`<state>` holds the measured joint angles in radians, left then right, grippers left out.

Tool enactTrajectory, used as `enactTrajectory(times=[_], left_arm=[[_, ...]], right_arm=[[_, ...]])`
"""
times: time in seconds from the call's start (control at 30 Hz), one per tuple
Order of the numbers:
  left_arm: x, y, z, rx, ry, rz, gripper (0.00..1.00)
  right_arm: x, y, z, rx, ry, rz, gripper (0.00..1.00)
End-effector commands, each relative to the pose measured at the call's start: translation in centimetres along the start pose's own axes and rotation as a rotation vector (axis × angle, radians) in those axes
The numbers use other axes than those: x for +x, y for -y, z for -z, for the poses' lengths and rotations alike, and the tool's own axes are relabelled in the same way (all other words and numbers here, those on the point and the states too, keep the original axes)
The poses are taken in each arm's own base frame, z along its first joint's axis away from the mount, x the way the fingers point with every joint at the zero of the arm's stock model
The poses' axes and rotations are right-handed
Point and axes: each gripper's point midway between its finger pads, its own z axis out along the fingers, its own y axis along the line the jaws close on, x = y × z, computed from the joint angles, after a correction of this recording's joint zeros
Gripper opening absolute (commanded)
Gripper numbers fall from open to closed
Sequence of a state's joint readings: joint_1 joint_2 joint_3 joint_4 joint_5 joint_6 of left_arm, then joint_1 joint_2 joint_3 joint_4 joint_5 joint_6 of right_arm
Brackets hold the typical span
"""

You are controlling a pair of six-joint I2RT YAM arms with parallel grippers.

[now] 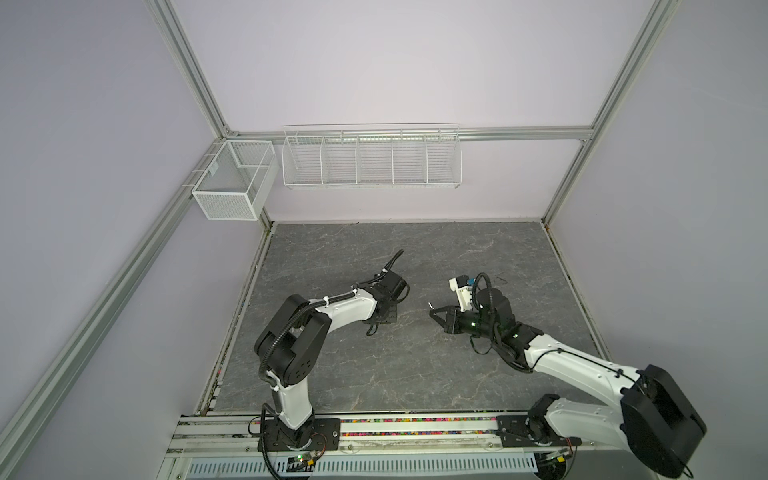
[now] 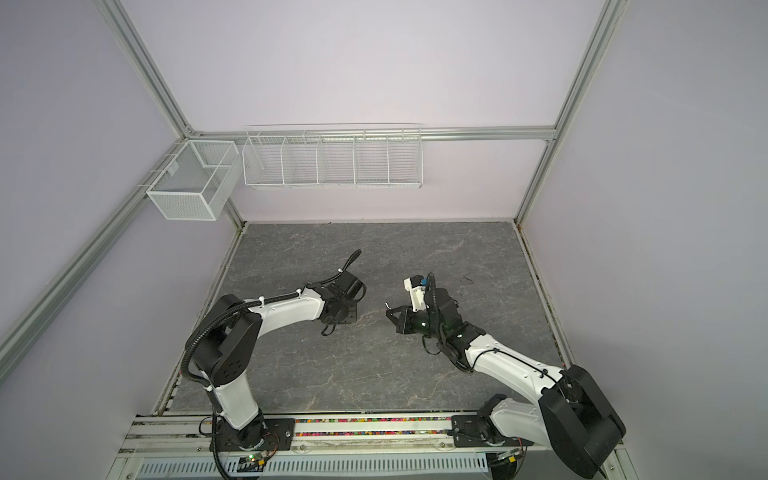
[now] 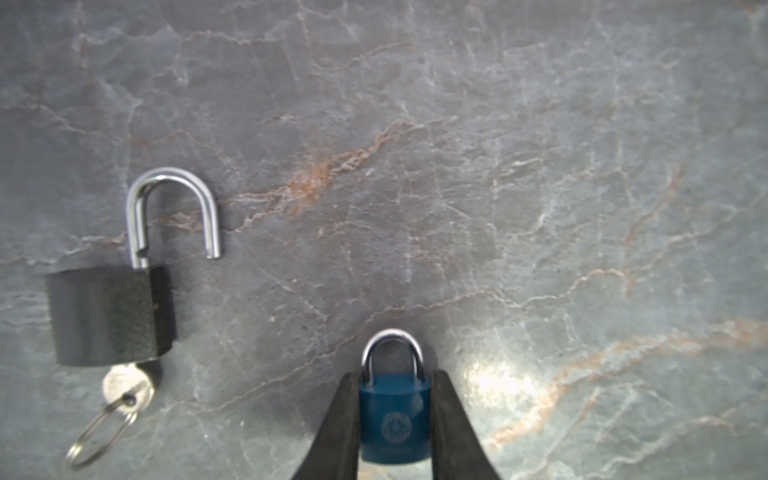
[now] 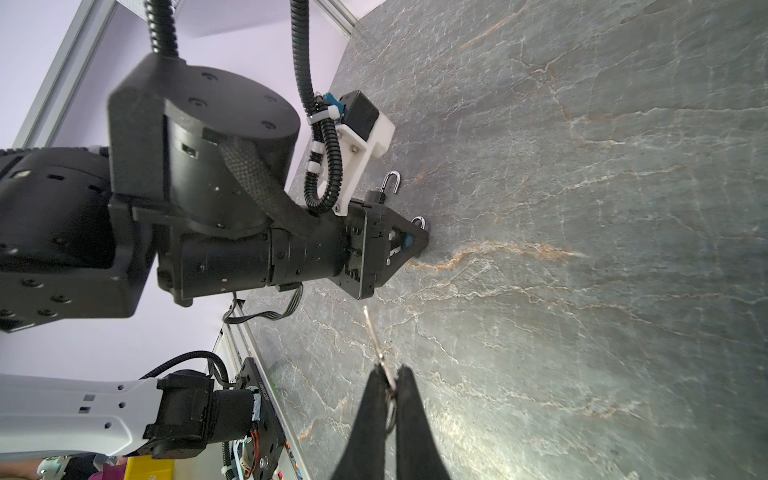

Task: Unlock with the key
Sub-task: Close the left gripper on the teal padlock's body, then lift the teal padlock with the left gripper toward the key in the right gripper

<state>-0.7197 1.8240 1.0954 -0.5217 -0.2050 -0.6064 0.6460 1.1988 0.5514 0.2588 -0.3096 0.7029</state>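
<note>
In the left wrist view a small blue padlock (image 3: 392,419) with its shackle closed lies on the marble table. My left gripper (image 3: 395,376) is shut on it, a finger (image 3: 340,424) pressed against each side of the body. My right gripper (image 4: 392,372) is shut on a silver key (image 4: 374,332), whose blade sticks out toward the left gripper (image 4: 417,241). In both top views the right gripper (image 1: 434,311) (image 2: 390,311) hovers a short way to the right of the left wrist, which points down and hides the blue padlock.
A black padlock (image 3: 108,316) lies beside the blue one, its shackle (image 3: 174,208) sprung open and a ringed key (image 3: 126,388) in its keyhole. White wire baskets (image 1: 370,160) hang on the back wall and a mesh bin on the left wall. A small dark wire piece (image 1: 500,277) lies far right.
</note>
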Motion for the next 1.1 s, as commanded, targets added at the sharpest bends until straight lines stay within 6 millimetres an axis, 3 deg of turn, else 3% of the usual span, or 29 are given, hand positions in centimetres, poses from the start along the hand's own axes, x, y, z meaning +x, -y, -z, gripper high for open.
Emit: enactTrajectory(times=[0.0,0.2,0.47,0.8,0.93,1.07], left_arm=[[4.1,-1.9,-1.2,-0.067,-0.147,-0.027,0.19],[2.7,-1.1,0.1,-0.029,-0.103,-0.017,0.00],[0.2,0.7,3.7,0.073,-0.034,0.035,0.00],[-3.0,3.5,11.6,0.208,0.127,0.074,0.00],[-4.6,5.1,15.6,0.284,0.229,0.090,0.00],[-6.1,6.2,18.2,0.386,0.307,0.134,0.00]], right_arm=[[0.0,0.4,0.0,0.014,0.007,-0.002,0.06],[0.0,0.4,0.3,0.019,0.009,-0.003,0.06],[-0.9,1.3,2.5,0.129,0.009,0.022,0.06],[-3.0,0.3,4.5,0.183,0.051,0.057,0.06],[-3.6,-0.2,4.1,0.176,0.066,0.018,0.06],[-3.1,-0.7,2.9,0.187,0.087,0.011,0.06]])
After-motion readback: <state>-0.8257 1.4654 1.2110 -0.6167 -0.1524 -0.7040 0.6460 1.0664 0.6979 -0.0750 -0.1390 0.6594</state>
